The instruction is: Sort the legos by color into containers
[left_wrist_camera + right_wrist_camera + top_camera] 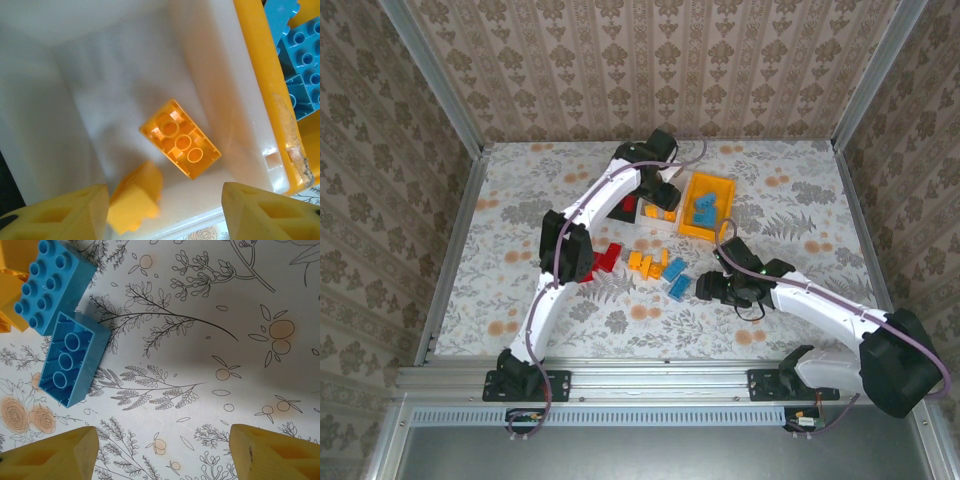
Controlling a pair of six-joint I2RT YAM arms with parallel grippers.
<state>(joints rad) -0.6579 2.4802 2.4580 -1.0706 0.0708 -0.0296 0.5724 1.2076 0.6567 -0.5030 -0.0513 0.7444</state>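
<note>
My left gripper (165, 215) hangs open over the white container (125, 75). An orange lego (180, 145) lies upside down on its floor. A second, blurred orange lego (135, 197) is loose just beside my left finger (60, 215). The orange-yellow container (260, 75) alongside holds blue legos (302, 55). From above, my left gripper (665, 195) is over the white container (642, 215), beside the orange-yellow one (720, 180). My right gripper (162, 455) is open and empty above bare cloth, right of two blue legos (72, 360) on the table. It (705, 288) sits low, near them (677, 282).
Red legos (605, 260) and orange legos (650, 265) lie on the patterned cloth in front of the containers, left of the blue ones. An orange brick (10, 295) touches the upper blue lego (57, 285). The left arm's links (570, 250) cross above the red legos.
</note>
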